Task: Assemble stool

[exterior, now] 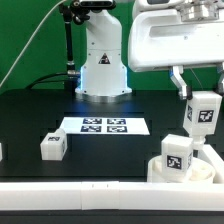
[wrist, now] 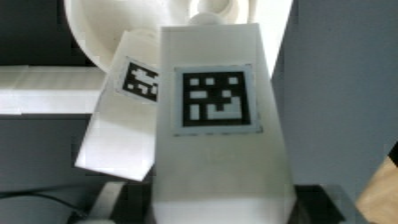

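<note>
Closest to the wrist camera, held leg point(wrist: 214, 110), upright, tag facing the lens, clamped in the gripper point(exterior: 200, 93) and hanging above the table point(exterior: 30, 125). Just behind it, second leg point(wrist: 121, 115), tilted, on the seat point(exterior: 208, 172) at the exterior view's right; contact between the two legs impossible to tell. Third leg point(exterior: 52, 146) alone on the table toward the exterior view's left, well apart from the seat. Flat mid-table, the marker board point(exterior: 104, 126).

Black table point(exterior: 30, 120) carries marker board point(exterior: 104, 126), seemingly four tags.
</note>
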Tool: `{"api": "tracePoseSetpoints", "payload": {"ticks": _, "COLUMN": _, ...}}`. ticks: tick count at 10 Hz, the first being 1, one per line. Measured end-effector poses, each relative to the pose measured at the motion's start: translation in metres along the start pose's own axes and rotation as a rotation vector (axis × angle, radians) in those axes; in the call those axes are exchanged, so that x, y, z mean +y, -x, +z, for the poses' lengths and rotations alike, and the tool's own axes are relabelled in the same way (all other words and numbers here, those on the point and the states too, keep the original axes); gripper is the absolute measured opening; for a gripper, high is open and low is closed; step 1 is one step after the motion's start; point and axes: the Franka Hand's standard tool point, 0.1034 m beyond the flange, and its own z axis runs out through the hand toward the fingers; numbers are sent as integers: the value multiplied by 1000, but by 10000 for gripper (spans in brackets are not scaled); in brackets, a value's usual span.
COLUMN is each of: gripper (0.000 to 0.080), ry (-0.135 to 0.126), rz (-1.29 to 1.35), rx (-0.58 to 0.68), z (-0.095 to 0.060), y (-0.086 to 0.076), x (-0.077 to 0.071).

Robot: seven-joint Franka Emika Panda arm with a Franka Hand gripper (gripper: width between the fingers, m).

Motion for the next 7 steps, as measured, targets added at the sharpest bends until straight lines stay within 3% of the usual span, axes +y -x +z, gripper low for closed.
{"api": "tracePoseSetpoints", "payload": {"ticks": 2, "gripper": 337, "ry": 2, "rz": -34, "rx": 21, "z": 10, "y": 11, "x": -9}}
{"api": "tracePoseSetpoints", "payload": {"ticks": 4, "gripper": 337, "ry": 1, "rz": -36, "rx": 24, "z": 10, "y": 5, "x": -9}}
{"api": "tracePoseSetpoints", "payload": {"ticks": 7, "gripper": 337, "ry": 8, "rz": -37, "rx": 8, "z": 18, "y": 12, "x": -5}}
